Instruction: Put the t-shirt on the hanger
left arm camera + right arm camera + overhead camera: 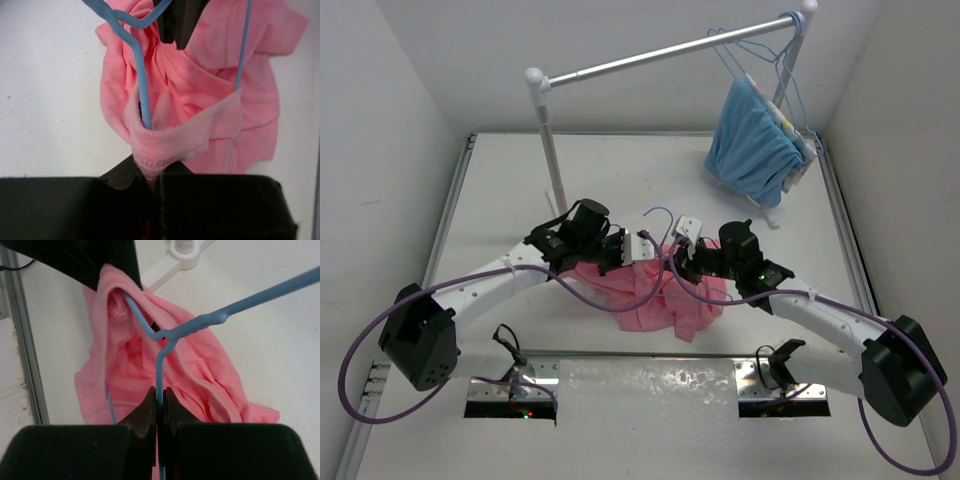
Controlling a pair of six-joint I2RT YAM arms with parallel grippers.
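Left end effector: jaws nearly closed, pinching the ribbed collar band of the salmon-pink t-shirt, with the band bulging out just above the fingertips. Right end effector: jaws closed tight on one thin wire of the light-blue hanger, gripping it a little below the twisted neck from which the hook stem runs off. From that neck the hanger's other shoulder wire runs into the bunched fabric held by the left end effector. The left wrist view confirms this, showing a blue wire passing down into the loop of the collar band. A second blue wire, farther right in that view, disappears behind a fold of the shirt. How much of the hanger lies inside the garment cannot be determined. In the overhead view the two end effectors stand close together over the middle of the tabletop, with the hanger's hook showing between them. The t-shirt lies crumpled in a heap directly beneath and on the near side of them, its collar lifted off the surface. A silver rail on white posts crosses the far side, and a light-blue garment hangs at its right end, well apart from the shirt.
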